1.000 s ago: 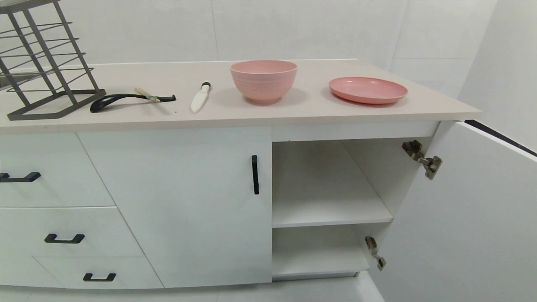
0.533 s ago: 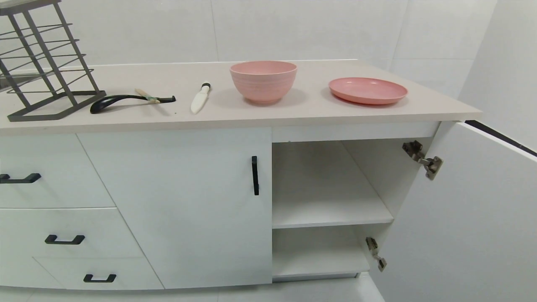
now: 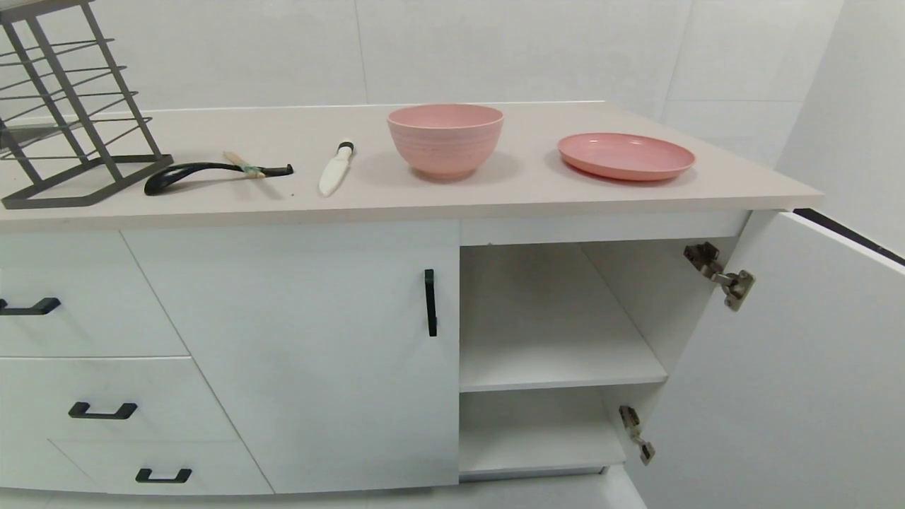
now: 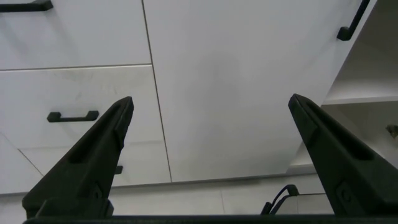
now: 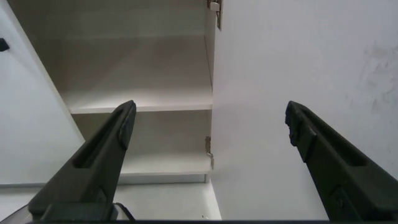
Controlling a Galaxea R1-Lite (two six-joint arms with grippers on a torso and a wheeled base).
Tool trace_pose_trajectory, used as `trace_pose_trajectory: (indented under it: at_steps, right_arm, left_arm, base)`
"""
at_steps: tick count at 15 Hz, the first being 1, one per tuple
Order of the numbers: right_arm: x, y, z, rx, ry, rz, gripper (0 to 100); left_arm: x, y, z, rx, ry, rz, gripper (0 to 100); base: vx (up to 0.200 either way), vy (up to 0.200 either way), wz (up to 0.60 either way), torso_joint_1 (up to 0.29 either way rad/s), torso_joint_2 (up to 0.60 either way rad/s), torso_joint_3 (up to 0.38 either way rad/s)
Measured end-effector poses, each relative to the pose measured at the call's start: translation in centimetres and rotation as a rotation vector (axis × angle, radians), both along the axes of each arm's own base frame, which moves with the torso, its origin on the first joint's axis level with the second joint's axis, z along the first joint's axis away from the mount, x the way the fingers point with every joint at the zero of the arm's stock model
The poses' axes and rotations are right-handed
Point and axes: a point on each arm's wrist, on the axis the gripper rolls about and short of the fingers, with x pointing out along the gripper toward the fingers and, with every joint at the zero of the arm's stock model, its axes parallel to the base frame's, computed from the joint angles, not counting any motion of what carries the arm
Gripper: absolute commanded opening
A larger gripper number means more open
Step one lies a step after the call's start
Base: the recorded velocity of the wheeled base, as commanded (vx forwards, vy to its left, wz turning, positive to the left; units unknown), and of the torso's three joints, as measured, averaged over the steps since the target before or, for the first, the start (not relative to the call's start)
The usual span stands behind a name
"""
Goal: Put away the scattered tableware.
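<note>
Scattered tableware sits on the beige countertop (image 3: pixel 495 194). A ribbed pink bowl (image 3: pixel 445 138) stands mid-counter, with a shallow pink plate (image 3: pixel 626 155) to its right. Left of the bowl lies a white knife with a black collar (image 3: pixel 335 168), its long axis running near to far. A black ladle (image 3: pixel 205 173) lies left to right beside a grey wire rack (image 3: pixel 71 113).

Both arms sit below counter level. The left gripper (image 4: pixel 211 102) is spread wide before the shut white cupboard door (image 4: pixel 217 74). The right gripper (image 5: pixel 210 107), equally wide, faces the open cupboard's white shelf (image 5: pixel 143 99). The plate, above that opening, looks nearest the right arm, and any pickup means reaching up.
</note>
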Motion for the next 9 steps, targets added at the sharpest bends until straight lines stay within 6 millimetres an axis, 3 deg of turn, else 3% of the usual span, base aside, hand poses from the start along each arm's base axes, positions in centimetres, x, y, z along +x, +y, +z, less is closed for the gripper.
trace_pose_trajectory:
  at_steps: [9]
  right_arm:
    - [0.0, -0.01, -0.01, -0.002, 0.0, -0.001, 100]
  left_arm:
    - [0.0, 0.0, -0.01, -0.001, 0.001, -0.001, 100]
  base:
    - [0.0, 0.0, 0.0, 0.0, 0.0, 0.0]
